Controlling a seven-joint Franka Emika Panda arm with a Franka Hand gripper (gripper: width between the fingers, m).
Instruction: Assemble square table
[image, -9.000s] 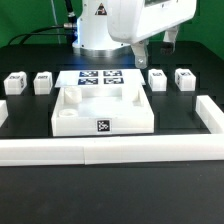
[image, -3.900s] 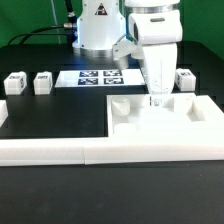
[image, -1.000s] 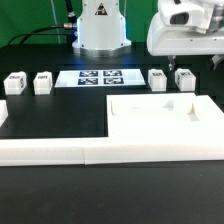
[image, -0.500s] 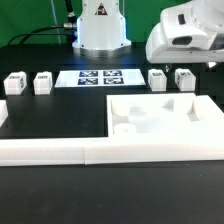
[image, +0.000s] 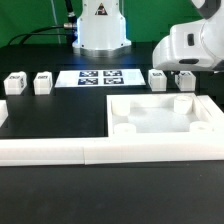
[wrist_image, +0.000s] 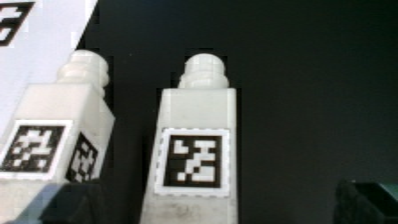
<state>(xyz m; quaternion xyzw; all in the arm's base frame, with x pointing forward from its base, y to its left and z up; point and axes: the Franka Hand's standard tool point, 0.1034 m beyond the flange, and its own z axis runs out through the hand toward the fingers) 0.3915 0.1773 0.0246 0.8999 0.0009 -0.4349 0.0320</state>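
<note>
The square tabletop (image: 160, 118) is a white slab with a raised rim and corner holes. It lies on the exterior view's right, against the border wall. Two white tagged legs lie at the left (image: 15, 83) (image: 42, 82). Two more legs lie at the back right. My gripper (image: 186, 74) hangs low over the fourth leg. In the wrist view that leg (wrist_image: 199, 135) lies between my open fingertips (wrist_image: 370, 200), with its neighbour (wrist_image: 63, 125) beside it. My gripper (wrist_image: 214, 205) holds nothing.
The marker board (image: 98, 76) lies at the back centre in front of the robot base (image: 100, 25). The long white border wall (image: 60, 150) runs along the front and turns back on the right (image: 215, 110). The table surface is black.
The hand has come down and towards the right-hand legs over the last second. Earlier the tabletop was slid from the middle into the right corner of the wall and let go.
</note>
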